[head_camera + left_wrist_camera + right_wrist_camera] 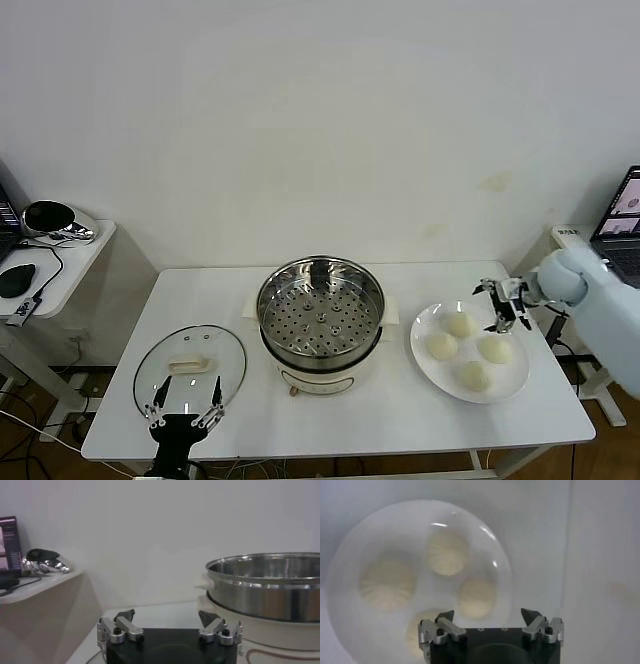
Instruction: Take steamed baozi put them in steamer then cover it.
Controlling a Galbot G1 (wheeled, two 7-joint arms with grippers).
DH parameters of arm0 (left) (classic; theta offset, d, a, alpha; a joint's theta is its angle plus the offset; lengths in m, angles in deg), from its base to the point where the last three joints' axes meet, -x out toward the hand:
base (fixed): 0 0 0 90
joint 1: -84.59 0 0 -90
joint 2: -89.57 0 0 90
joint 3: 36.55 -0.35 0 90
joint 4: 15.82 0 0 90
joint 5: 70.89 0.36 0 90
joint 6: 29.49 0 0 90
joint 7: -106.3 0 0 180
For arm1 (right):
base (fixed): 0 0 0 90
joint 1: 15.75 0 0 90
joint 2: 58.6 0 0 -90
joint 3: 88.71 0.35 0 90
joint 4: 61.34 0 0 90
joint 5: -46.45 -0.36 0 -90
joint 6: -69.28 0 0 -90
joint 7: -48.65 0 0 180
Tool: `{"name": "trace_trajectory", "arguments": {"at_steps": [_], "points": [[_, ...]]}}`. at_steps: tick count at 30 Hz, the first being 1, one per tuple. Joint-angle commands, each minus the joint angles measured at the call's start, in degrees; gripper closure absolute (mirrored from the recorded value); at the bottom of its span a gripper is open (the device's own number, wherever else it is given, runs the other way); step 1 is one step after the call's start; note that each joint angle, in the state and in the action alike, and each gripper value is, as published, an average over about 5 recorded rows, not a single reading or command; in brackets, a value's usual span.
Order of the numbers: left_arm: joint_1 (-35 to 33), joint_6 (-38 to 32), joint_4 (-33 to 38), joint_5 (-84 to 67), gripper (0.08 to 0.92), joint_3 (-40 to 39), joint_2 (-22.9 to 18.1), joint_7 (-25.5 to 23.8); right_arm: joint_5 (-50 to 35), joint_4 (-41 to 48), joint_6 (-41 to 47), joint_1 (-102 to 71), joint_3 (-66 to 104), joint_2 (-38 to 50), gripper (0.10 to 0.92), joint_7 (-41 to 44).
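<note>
The steamer (320,310) stands uncovered mid-table, its perforated tray bare; in the left wrist view the steamer (270,587) is close by. Several steamed baozi (458,323) lie on a white plate (421,362) to its right. Just above the plate's far right rim hovers my right gripper (505,305), open and holding nothing. In the right wrist view, the baozi (447,552) rest on the plate (350,555) beyond the open right gripper (487,614). My left gripper (185,400) is open at the table's front left, over the near edge of the glass lid (160,372); the left gripper (167,615) is empty.
At far left, a side table (70,265) carries a black mouse (15,280) and a shiny object (55,222). A laptop (625,215) sits at far right. The white wall runs close behind the table (400,420).
</note>
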Motion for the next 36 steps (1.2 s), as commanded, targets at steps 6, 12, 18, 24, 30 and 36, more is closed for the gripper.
{"name": "trace_trajectory", "arguments": {"at_steps": [6,12,18,24,30,36], "points": [[-0.13,-0.17,0.01,0.04,0.177,0.63,-0.06,0.02,5.00,12.24,0.54,2.68,-3.16,-8.79,0.203,-1.72],[0.14,-0.26,-0.10,0.15,0.177,0.41,-0.34,0.00,6.81,16.92,-0.16,2.78,-1.39,-11.46,0.203,-3.27],[0.26,-0.25,-0.23,0.22,0.177,0.06,-0.50,-0.02,7.52,18.15,-0.07,2.50,-0.97,-12.06,0.212,-3.08],[0.08,-0.34,-0.11,0.23,0.177,-0.01,-0.48,-0.02,7.62,18.30,0.41,1.90,-0.65,-12.39,0.297,-3.47],[-0.27,-0.43,0.15,0.33,0.177,-0.08,-0.52,-0.01,7.48,18.08,0.84,1.57,-0.38,-12.79,0.379,-3.45],[-0.65,-0.46,0.56,0.40,0.177,-0.27,-0.57,-0.02,6.45,16.65,1.07,2.64,-1.45,-11.57,0.476,-2.39]]}}
